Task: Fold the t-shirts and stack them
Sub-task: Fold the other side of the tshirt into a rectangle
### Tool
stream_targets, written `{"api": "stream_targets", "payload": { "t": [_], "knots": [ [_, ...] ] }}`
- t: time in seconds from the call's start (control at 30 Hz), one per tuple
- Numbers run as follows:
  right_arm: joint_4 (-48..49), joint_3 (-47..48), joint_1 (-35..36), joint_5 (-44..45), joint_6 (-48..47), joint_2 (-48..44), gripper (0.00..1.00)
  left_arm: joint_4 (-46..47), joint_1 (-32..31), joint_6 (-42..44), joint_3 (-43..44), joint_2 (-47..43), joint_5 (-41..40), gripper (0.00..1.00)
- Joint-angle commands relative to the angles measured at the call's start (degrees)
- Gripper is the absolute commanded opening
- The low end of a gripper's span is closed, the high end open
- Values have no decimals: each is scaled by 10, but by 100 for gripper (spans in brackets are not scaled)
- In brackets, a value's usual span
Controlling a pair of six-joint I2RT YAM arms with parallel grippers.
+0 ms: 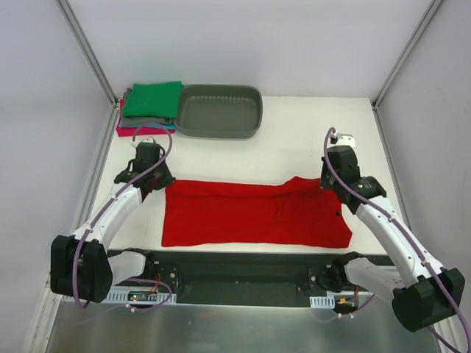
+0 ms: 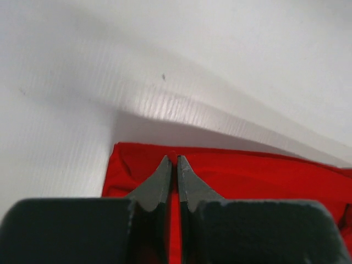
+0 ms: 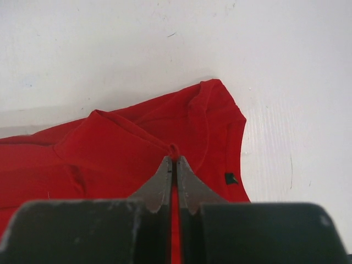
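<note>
On bench (image 1: 309, 132): red t-shirt (image 1: 254, 213) with its far edge held up.
Left claw (image 2: 172, 160): pressed together, pinching red t-shirt's left edge.
Right claw (image 3: 174, 159): pressed together, pinching fold near collar.

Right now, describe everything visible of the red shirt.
The red shirt is bright, soft cloth, partly on the white table as a long band near the arm bases, its far edge held up. Its collar, with a small dark tag, is at the right end. The left end effector pinches its far left corner; the right end effector pinches a fold by the collar.
</note>
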Motion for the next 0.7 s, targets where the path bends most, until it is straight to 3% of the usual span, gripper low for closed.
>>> {"api": "stream_targets", "payload": {
  "t": [0.0,0.27,0.67],
  "knots": [
    [-19,21,-6,9,5,8,1,20,-1,24,53,26,-4,0],
    [-42,-7,-7,5,1,-41,1,22,-1,16,-24,-27,-33,0],
    [-79,-80,-7,-83,41,-153,2,34,-1,7,-78,-85,-42,0]
  ]
}}
